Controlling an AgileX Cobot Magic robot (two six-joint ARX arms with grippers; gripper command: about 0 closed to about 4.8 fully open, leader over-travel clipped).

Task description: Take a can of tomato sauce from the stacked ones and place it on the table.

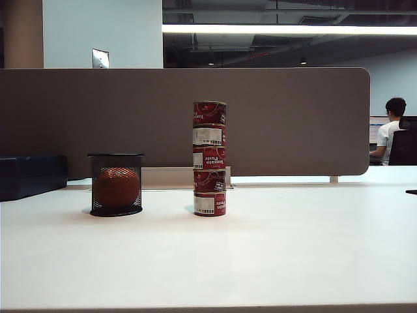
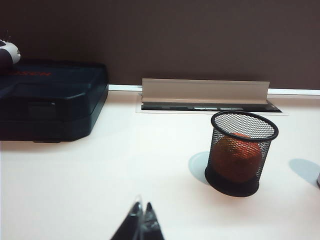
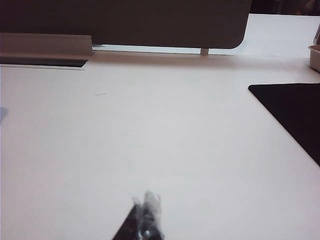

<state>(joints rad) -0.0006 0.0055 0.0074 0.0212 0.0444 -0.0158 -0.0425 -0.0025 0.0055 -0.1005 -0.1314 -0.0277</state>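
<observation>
Five red tins stacked (image 1: pixel 209 158) in a single upright column near the middle of the white table (image 1: pixel 293 254), slightly left of centre, toward the far side in front of the grey-brown partition (image 1: pixel 293 117). Topmost can of tomato sauce (image 1: pixel 209 112) sitting squarely on its fellows, axis vertical, free on all sides. Just left of the stack, apart from it, a black mesh cup (image 1: pixel 116 184) with an orange ball inside. Dark blue case (image 1: pixel 32 175) at far left.

Neither arm visible in the exterior view. Left end effector (image 2: pixel 140 220) closed, tips pressed together, empty, low over bare table on the near side, with the mesh cup ahead and to its right; stack not in that wrist view, probably just beyond the cup on the right. Right end effector (image 3: pixel 145 212) likewise closed and empty, though blurred, facing open table with a black mat (image 3: pixel 292 115) off to the right; stack outside this view too, to its left.

Stack lying farther away than both end effectors, roughly between them; hard to say which is nearer. Task not begun. Next: open one and approach the top can level, from the side, without nudging the column.
</observation>
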